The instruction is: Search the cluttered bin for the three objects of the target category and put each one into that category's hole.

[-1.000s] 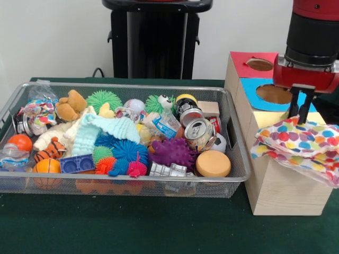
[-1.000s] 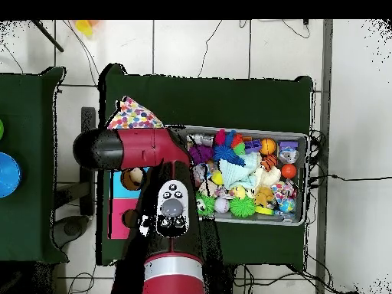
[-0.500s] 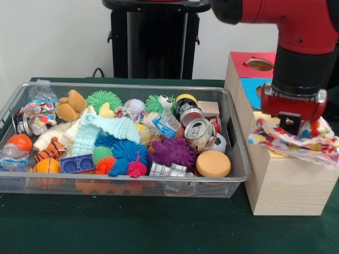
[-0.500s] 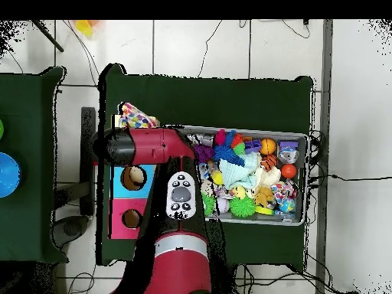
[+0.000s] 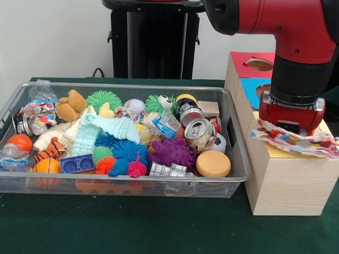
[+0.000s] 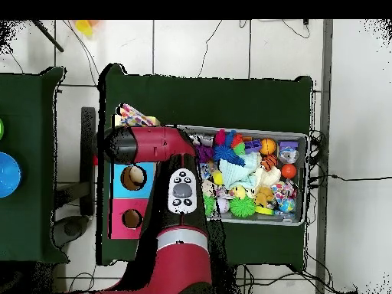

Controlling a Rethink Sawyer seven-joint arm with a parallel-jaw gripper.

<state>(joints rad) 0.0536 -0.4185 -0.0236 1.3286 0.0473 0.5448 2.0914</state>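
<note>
A dark green table (image 5: 132, 227) carries everything. Beyond it — a black stand (image 5: 153, 47) against a white wall (image 5: 53, 37).

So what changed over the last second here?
The gripper came down onto the wooden box, pressing the polka-dot cloth from a raised bunch into a flat layer over the box's near, yellow end. The cloth has not been released. The bin and its clutter stayed put.

No readable text, labels, brands or numbers. The can (image 5: 199, 133) in the bin (image 5: 233, 159) has printing too small and blurred to read. The wooden box (image 5: 280, 185) carries only coloured panels, no lettering.
</note>
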